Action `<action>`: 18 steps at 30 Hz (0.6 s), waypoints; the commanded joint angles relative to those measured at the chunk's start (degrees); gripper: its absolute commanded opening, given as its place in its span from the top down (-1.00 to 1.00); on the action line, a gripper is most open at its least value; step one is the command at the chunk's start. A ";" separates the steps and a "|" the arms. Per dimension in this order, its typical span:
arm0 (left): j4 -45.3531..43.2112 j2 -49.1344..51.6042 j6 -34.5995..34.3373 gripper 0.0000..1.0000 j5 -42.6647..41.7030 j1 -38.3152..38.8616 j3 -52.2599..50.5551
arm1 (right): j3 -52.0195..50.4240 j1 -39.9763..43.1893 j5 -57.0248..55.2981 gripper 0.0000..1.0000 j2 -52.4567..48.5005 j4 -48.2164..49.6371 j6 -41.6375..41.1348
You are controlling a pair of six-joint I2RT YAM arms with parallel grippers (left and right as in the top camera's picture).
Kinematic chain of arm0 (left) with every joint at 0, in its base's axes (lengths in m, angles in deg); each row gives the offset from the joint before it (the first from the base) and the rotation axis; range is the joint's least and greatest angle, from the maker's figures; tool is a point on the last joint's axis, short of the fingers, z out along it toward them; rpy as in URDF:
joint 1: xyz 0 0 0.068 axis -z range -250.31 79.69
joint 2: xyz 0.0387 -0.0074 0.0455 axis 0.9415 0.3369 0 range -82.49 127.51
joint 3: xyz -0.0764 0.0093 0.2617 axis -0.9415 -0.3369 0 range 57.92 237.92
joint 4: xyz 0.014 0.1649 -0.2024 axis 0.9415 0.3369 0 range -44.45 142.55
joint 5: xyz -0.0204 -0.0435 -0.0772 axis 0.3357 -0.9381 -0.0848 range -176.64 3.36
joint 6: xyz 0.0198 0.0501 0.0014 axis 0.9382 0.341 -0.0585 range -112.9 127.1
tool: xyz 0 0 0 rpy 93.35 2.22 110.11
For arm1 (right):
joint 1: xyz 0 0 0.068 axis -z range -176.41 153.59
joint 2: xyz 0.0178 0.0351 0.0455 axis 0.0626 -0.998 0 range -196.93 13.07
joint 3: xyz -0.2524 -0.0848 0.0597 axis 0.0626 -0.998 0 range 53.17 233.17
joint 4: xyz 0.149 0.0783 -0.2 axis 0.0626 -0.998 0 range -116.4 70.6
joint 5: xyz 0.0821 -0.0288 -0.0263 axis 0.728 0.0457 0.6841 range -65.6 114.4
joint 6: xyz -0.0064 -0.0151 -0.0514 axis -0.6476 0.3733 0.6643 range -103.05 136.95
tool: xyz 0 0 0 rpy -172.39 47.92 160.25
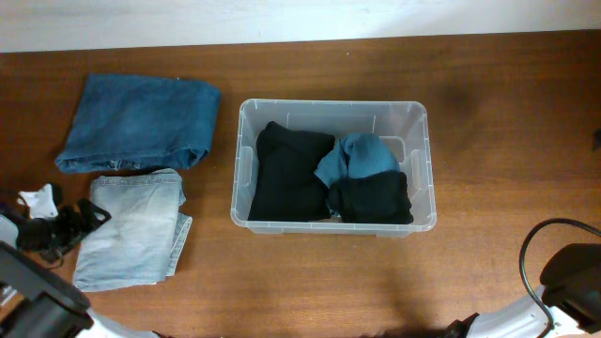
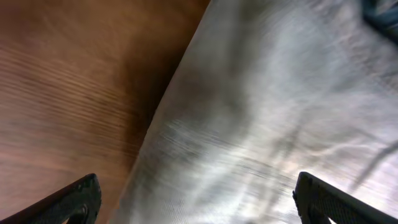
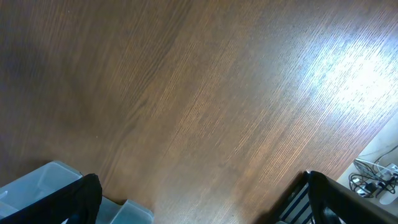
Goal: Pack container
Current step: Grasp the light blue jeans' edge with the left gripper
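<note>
Cannot resolve detail on pale denim point(image 2: 267, 106) in left wrist view: blurred, cropped by top, right and bottom edges. From right wrist, see only a cropped corner of container point(image 3: 37, 183). Overhead, cannot see most of its floor under dark clothes point(image 1: 286, 174).

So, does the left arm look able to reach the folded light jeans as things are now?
Probably yes. The left end effector is open and hangs right at the edge of the light jeans, which lie flat on the table with nothing on top of them or in between.
</note>
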 commanded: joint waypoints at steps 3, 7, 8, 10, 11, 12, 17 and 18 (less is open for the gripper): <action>0.15 3.76 2.99 -0.99 -0.59 -0.28 0.24 | -0.07 0.22 -0.13 -0.97 1.25 -0.31 0.17; -0.11 4.85 4.55 -0.99 -4.48 -0.28 0.24 | -0.07 0.22 -0.15 -0.97 1.25 -0.31 0.17; -0.15 5.01 4.55 -0.99 -5.09 -0.28 0.24 | -0.07 0.22 -0.15 -0.97 1.25 -0.31 0.17; -0.13 5.07 4.52 -0.99 -5.77 -0.28 0.24 | -0.07 0.22 -0.13 -0.97 1.25 -0.31 0.17; -0.09 5.07 4.52 -0.99 -6.21 -0.28 0.24 | -0.07 0.22 -0.13 -0.97 1.25 -0.31 0.17; 0.04 5.07 4.55 -0.99 -7.21 -0.28 0.24 | -0.07 0.22 -0.13 -0.97 1.25 -0.31 0.17; 0.94 6.25 4.52 -0.99 -13.51 -0.28 0.17 | -0.07 0.22 -0.15 -0.97 1.25 -0.31 0.17; 1.18 6.60 4.52 -0.99 -13.51 -0.26 0.17 | -0.07 0.22 -0.13 -0.97 1.25 -0.31 0.17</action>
